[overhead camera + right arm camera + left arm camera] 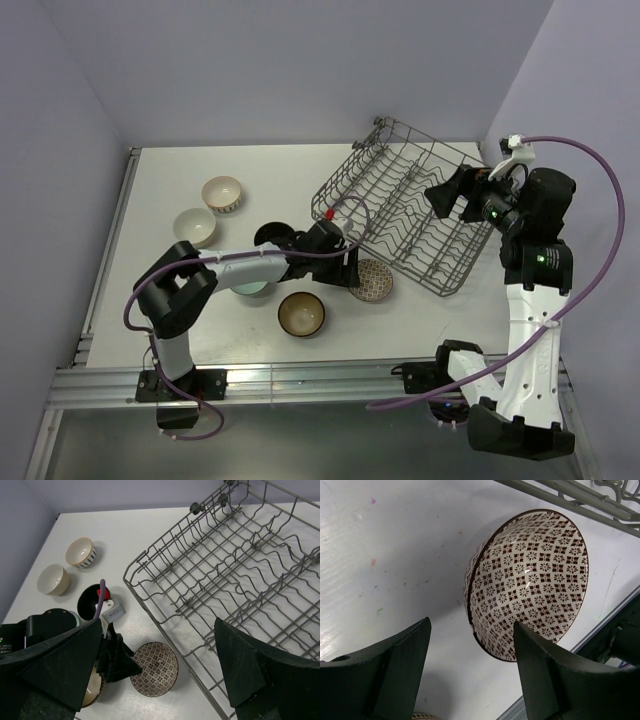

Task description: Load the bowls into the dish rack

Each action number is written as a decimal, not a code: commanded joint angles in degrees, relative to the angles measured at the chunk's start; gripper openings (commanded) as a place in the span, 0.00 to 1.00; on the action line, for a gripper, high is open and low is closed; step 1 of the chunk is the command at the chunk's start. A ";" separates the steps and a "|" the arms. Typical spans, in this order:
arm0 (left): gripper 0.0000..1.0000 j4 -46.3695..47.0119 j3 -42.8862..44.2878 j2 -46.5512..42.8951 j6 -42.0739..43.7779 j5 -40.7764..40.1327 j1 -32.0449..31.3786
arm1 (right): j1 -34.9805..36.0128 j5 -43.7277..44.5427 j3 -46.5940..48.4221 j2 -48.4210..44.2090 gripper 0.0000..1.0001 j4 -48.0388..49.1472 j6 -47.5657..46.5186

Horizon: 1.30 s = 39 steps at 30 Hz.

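hovering low over the table (pixel 150 180), my left pincer (pixel 472 625) stands with its two dark fingers (pixel 395 670) well apart and nothing clamped between them. the red-white lattice-patterned bowl (pixel 535 575) lies just ahead of them. from my wrist its patterned inside faces me, and the right finger overlaps its lower rim, though i cannot tell whether it touches. from above, that bowl (pixel 373 282) rests on the table just beside the near corner of the grey wire dish rack (pixel 410 210), which sits skewed on the right half of the table. my right pincer (pixel 159 622) hangs above the rack's right side, jaws spread wide, holding nothing. the rack's tines (pixel 225 580) fill the right part of its view. the other bowls are all on the table to the left of the rack: a brown bowl with tan inside (pixel 301 313) near the front edge, a pale teal bowl (pixel 250 289) partly hidden under my left arm, a glossy black bowl (pixel 268 236) behind that arm, a plain cream bowl (pixel 194 227), and a cream bowl with patterned outside (pixel 222 194) farthest back.
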 commanded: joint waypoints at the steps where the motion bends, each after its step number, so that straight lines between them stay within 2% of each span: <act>1: 0.72 2.91 1.83 1.29 -1.49 -0.45 -0.62 | -0.23 0.29 -0.90 -0.38 1.00 3.50 -0.56; 9: 0.60 3.52 1.04 1.82 -1.14 -1.69 -0.62 | -0.31 -0.23 -2.56 -0.38 1.00 4.55 -0.48; 13: 0.41 2.74 0.52 0.77 -1.22 0.33 -0.19 | -0.31 -0.85 -3.27 -0.81 1.00 5.08 -0.65; 22: 0.20 1.15 -0.54 -2.31 1.23 2.09 1.13 | -0.23 -2.26 -4.76 -1.43 1.00 5.52 -0.74; 25: 0.06 0.27 -0.54 -2.84 3.16 2.88 1.13 | -0.23 -2.17 -5.12 -1.60 1.00 5.43 -1.09; 27: 0.00 0.71 -0.80 -3.28 3.95 5.50 1.22 | -0.23 -1.82 -5.29 -1.69 1.00 5.43 -1.18; 33: 0.00 -0.34 0.85 -7.58 6.42 11.93 2.36 | -0.23 -1.81 -5.20 -1.87 1.00 4.91 -1.18; 39: 0.00 0.10 6.30 -11.45 4.31 21.69 8.42 | -0.23 -1.12 -4.24 -2.22 1.00 6.75 2.06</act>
